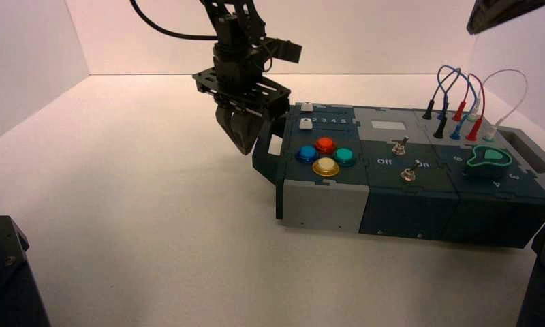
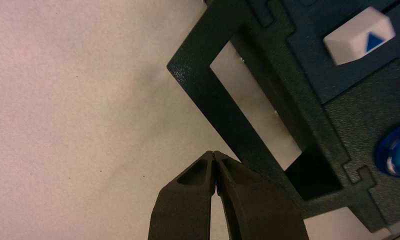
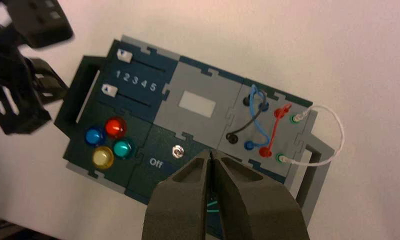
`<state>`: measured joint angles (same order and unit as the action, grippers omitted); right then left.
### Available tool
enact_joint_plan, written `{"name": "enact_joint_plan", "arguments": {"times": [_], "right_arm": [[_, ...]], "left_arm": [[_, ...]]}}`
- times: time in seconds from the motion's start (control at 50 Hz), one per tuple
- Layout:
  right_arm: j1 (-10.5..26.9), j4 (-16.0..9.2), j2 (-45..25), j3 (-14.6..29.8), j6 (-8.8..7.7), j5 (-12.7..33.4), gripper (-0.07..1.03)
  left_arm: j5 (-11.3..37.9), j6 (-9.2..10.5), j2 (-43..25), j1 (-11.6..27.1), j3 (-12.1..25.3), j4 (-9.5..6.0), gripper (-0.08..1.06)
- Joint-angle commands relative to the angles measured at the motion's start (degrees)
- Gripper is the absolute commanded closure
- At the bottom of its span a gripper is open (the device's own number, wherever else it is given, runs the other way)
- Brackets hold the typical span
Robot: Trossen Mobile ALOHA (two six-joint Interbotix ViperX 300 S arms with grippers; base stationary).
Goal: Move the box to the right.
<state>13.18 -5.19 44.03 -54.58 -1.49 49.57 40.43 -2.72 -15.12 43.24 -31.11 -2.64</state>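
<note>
Long dark teal-and-grey panel box (image 1: 324,204) sits toward right side of white counter (image 1: 140,225), push looks mostly done imo. Left gripper (image 2: 214,155) closed, empty, by box's left handle; right gripper (image 3: 211,155) closed, empty, above box.

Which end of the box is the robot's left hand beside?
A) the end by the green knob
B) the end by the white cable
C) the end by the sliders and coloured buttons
C: the left hand is down beside the handle at the end with the two white sliders and four coloured buttons.
</note>
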Motion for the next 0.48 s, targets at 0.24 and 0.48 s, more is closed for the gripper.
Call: {"name": "enact_joint_plan", "arguments": {"times": [0.24, 0.48], "right_arm": [[0.35, 0.09, 2.99, -2.02, -1.58, -1.67, 0.99], [0.35, 0.18, 6.15, -2.46, -1.67, -2.11, 0.99]], "left_arm": [[-1.93, 1.32, 15.03, -4.57, -7.03, 0.09, 1.01], [-5.1, 2.2, 18.54, -4.66, -9.84, 0.09, 1.01]]}}
